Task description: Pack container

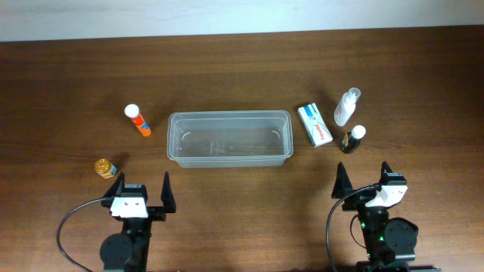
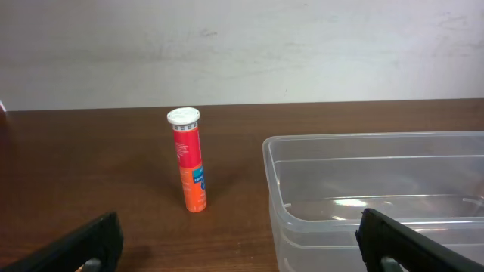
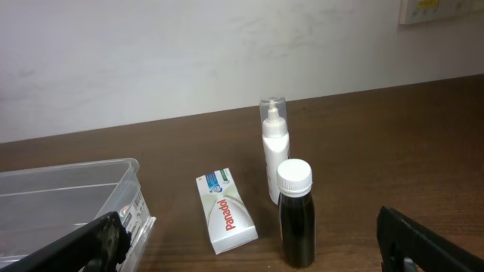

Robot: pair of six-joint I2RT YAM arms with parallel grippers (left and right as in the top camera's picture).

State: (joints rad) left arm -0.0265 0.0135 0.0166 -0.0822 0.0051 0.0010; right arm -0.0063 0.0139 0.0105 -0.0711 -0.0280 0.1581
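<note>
The clear plastic container [image 1: 229,138] sits empty at the table's middle; its left end shows in the left wrist view [image 2: 363,189] and its right corner in the right wrist view [image 3: 68,196]. An orange tube with a white cap [image 1: 138,121] [image 2: 189,160] stands left of it. A small amber jar [image 1: 105,168] is further left. Right of the container lie a white Panadol box [image 1: 314,125] [image 3: 225,211], a white spray bottle [image 1: 346,107] [image 3: 274,151] and a dark bottle with a white cap [image 1: 352,140] [image 3: 295,215]. My left gripper [image 1: 141,193] [image 2: 238,242] and right gripper [image 1: 363,180] [image 3: 253,242] are open and empty, near the front edge.
The brown wooden table [image 1: 242,68] meets a white wall at the back. Black cables run from both arm bases at the front.
</note>
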